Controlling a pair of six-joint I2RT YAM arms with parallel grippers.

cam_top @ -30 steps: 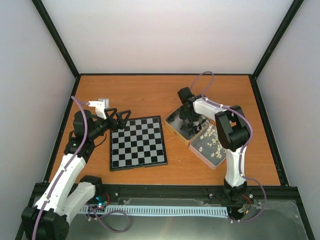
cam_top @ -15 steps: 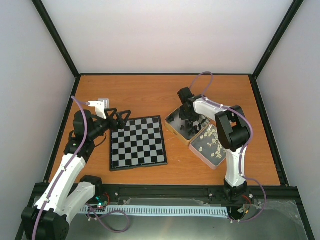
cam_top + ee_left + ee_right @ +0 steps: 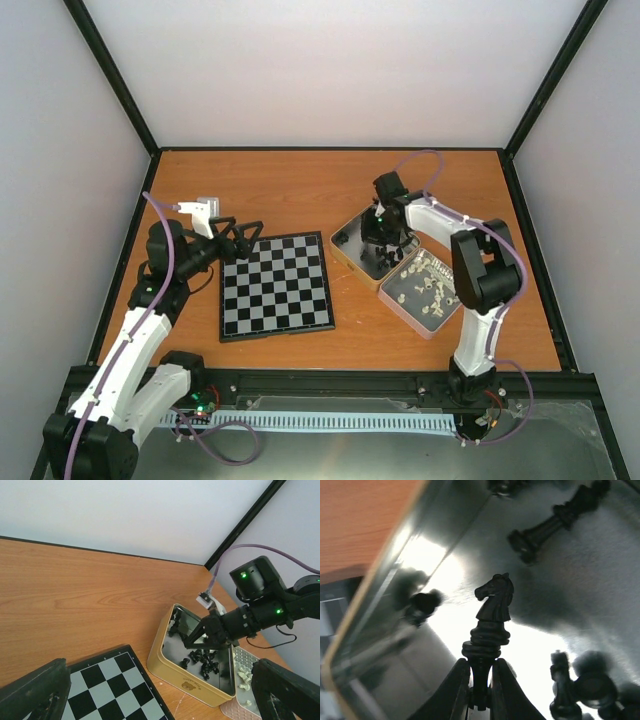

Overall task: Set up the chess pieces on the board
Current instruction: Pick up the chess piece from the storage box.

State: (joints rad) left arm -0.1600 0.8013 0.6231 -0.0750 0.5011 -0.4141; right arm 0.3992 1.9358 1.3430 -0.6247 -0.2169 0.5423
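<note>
Tins, two in number, are seen right of one board (image 3: 277, 285); the gold-walled tin (image 3: 185, 677) holds loose black chess pieces (image 3: 202, 660), perhaps a dozen, too small for a sure count; the other tin (image 3: 405, 313) holds cream pieces (image 3: 425, 285). One black knight (image 3: 492, 605) is clenched by its base in the right gripper (image 3: 481, 670), over the gold-walled tin; the left gripper (image 3: 243, 240) is spread wide at the board's far-left corner; open table (image 3: 300, 190) is seen beyond the board's far edge.

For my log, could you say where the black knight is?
Right wrist view, centre: the black knight is pinched in the right tool, over the gold-rimmed tin.
</note>
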